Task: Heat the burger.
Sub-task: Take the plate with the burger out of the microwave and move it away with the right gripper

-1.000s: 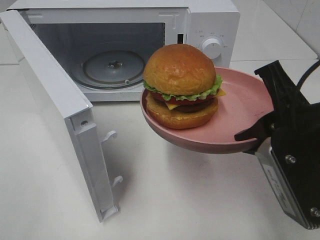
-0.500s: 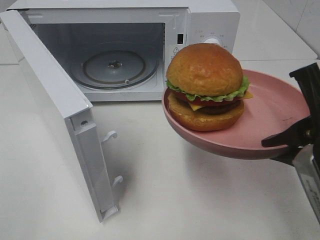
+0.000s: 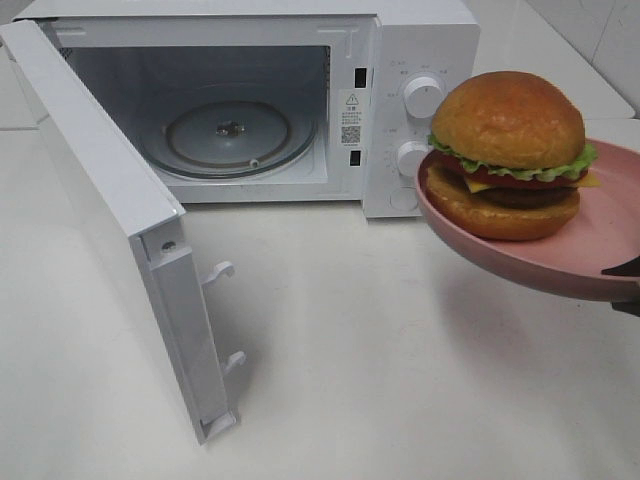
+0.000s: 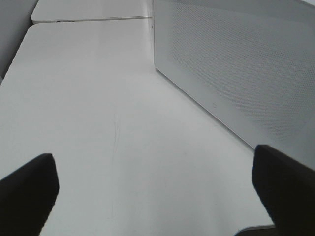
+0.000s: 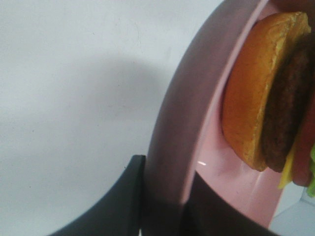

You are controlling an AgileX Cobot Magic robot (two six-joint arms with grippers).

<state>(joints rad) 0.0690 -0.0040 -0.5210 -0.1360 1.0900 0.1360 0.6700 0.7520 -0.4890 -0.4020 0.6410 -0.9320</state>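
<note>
The burger (image 3: 508,152), with a golden-brown bun, green lettuce and a dark patty, sits on a pink plate (image 3: 560,262) held in the air at the right, in front of the microwave's control panel. In the right wrist view my right gripper (image 5: 167,196) is shut on the plate's rim (image 5: 182,123), with the burger (image 5: 266,93) beyond it. In the high view only its two fingertips (image 3: 627,268) show, at the right edge. My left gripper (image 4: 157,191) is open and empty above the table, beside the microwave's side wall (image 4: 236,69).
The white microwave (image 3: 420,40) stands at the back with its door (image 3: 110,210) swung wide open to the left. The glass turntable (image 3: 228,132) lies inside. Two knobs (image 3: 422,95) are on the panel. The white table (image 3: 380,370) lies in front.
The plate with the burger has moved to the right, from in front of the microwave's opening to in front of the control panel. The right arm has slid mostly out of the high view.
</note>
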